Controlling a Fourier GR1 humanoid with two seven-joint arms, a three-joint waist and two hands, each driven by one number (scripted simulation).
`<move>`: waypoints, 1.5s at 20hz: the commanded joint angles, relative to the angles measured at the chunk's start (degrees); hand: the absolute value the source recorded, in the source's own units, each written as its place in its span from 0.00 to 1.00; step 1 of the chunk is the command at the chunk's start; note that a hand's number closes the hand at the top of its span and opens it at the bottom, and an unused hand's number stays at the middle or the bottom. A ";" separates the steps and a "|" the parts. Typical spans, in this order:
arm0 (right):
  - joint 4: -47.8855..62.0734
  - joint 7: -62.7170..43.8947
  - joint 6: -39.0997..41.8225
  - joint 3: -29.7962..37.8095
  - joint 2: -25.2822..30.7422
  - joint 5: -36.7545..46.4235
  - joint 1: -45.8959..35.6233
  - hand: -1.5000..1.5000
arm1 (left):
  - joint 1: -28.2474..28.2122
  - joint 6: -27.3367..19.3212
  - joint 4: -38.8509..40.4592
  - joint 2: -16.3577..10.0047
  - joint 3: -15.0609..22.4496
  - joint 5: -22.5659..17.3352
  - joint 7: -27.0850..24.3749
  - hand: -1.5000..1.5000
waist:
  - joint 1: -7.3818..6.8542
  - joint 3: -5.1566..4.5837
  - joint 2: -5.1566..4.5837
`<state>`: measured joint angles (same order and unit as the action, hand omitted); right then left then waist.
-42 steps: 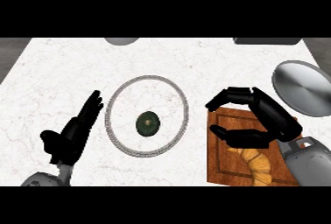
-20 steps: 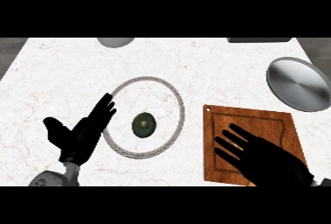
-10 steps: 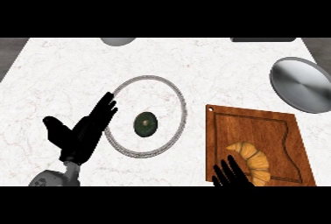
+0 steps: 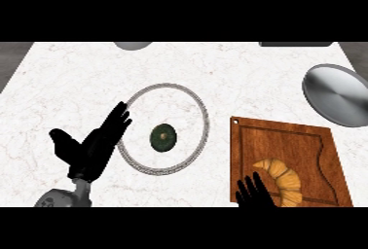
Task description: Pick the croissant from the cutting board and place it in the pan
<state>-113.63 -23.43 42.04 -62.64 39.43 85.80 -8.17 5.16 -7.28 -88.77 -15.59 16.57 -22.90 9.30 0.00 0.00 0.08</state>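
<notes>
Right hand [image 4: 252, 191] edging back in from lower edge, fingers straight, spread, gripping nothing. Croissant [image 4: 283, 180] lying uncovered on cutting board [image 4: 280, 141], just beside fingers; grasp pending. Pan [image 4: 338, 95] well apart. Left hand [image 4: 90, 148] resting open.

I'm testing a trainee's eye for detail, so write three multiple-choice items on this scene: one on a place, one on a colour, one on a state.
1. The croissant lies:
A) on the cutting board
B) in a bowl
C) on a shelf

2. The cutting board is:
A) white
B) brown
C) blue

3. The left hand is:
A) curled round the croissant
B) out of view
C) open, holding nothing

Key:
1 A, since it rests on the board's lower part.
2 B, since its surface is brown wood.
3 C, since its fingers are straight and well apart from the croissant.
</notes>
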 commanded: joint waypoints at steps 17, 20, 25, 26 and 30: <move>11.94 11.62 -11.55 10.19 -1.59 9.88 -0.65 1.00 | 0.40 3.89 1.38 4.78 -3.65 4.58 1.88 0.50 | -0.06 0.00 -0.07; 14.08 17.62 -17.59 11.96 1.25 8.78 -3.33 1.00 | -2.02 6.00 -0.99 2.77 -4.88 3.57 1.54 0.50 | -0.34 0.00 -0.08; 15.29 18.78 -20.12 8.74 -1.34 15.35 -3.69 1.00 | -4.14 4.09 -5.67 4.10 -3.32 5.12 4.86 0.50 | -0.36 0.00 -0.01; 14.92 22.77 -22.42 12.71 0.67 12.56 -6.16 1.00 | 0.14 6.69 1.53 4.13 -5.83 4.36 1.81 0.50 | -0.11 -0.02 -0.11; 16.97 21.27 -30.07 12.40 0.40 16.82 -2.74 1.00 | 0.77 2.93 1.23 7.64 -4.11 7.48 2.80 0.50 | 0.16 0.01 -0.08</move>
<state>-97.64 -2.68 18.48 -50.79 38.91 100.30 -12.69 3.84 -2.85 -89.67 -10.12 12.34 -17.09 11.94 -0.13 -0.10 0.11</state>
